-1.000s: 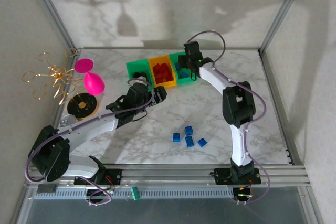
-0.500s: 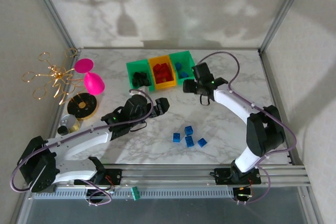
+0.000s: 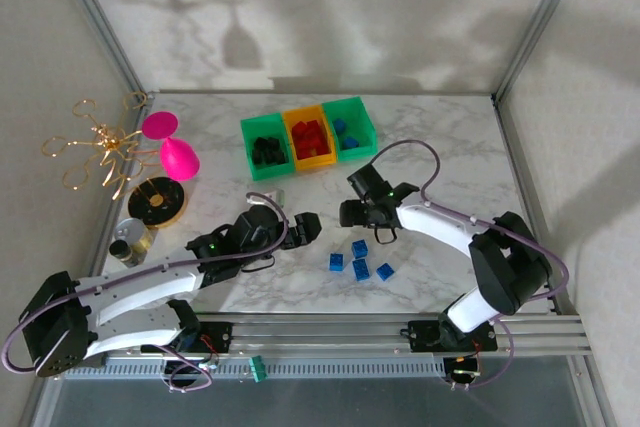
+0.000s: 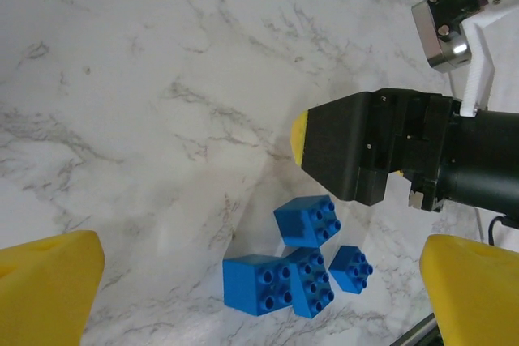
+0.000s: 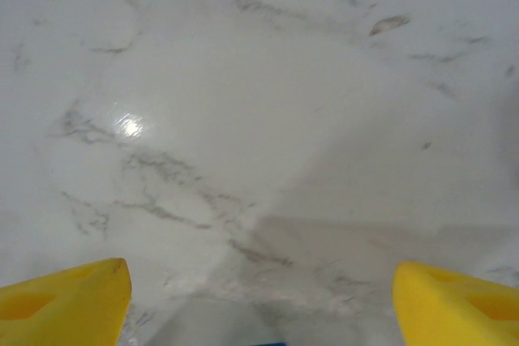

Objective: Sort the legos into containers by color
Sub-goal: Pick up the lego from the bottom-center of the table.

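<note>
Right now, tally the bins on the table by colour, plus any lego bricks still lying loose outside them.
Green bins: 2
Orange-yellow bin: 1
Loose blue bricks: 4
Total: 7
</note>
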